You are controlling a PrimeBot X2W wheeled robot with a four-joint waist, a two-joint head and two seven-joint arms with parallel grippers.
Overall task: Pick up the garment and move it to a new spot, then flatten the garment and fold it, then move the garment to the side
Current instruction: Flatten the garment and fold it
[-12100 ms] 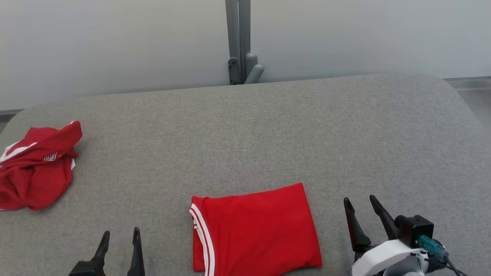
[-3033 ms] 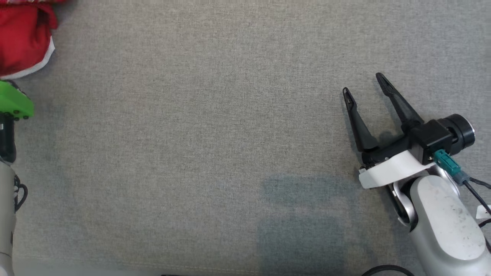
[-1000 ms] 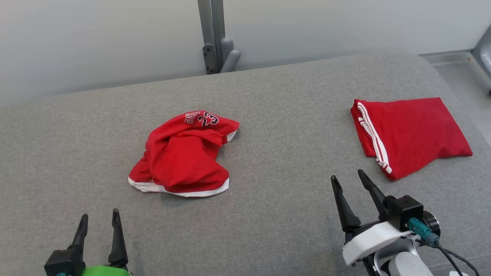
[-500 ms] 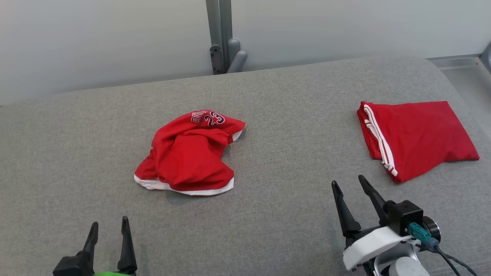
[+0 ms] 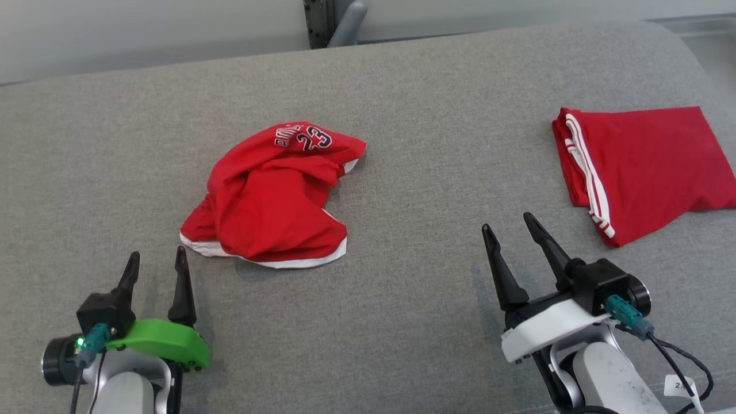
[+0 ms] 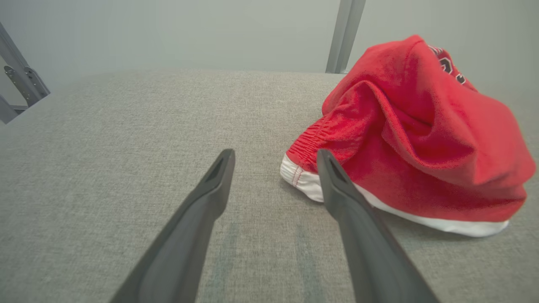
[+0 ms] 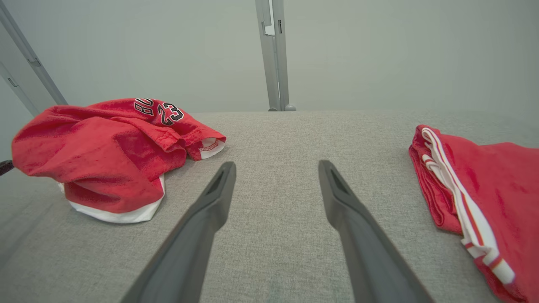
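Nearest the robot, the left gripper [image 5: 157, 254] hung low over the grey padded table [image 5: 402, 339], on the near side of the crumpled garment [image 5: 270, 201] and by its left corner. Its two dark fingers stood apart with nothing between them. In the left wrist view one finger [image 6: 347, 202] pointed at the garment's white hem and came very close to it; whether it touched the cloth could not be told.

The right gripper [image 5: 508, 223] was also on the near side of the crumpled garment, well off to its right, over bare table. Its fingers were spread wide and empty, pointing away from the robot.

The crumpled garment lay in a loose red heap on the table, in neither gripper. A white band ran along its near edge. On its far fold the number 23 showed in dark print, and a white-lined opening gaped at its far right corner.

Well apart to the right of the crumpled garment lay a folded garment [image 5: 644, 167], red too and flat on the table, with its white-striped edge turned toward the heap. The head view's right edge cut off the tip of its near right corner.

Beyond the crumpled garment, past the table's far edge, a grey metal post [image 7: 273, 54] stood upright against a pale wall [image 5: 144, 29].
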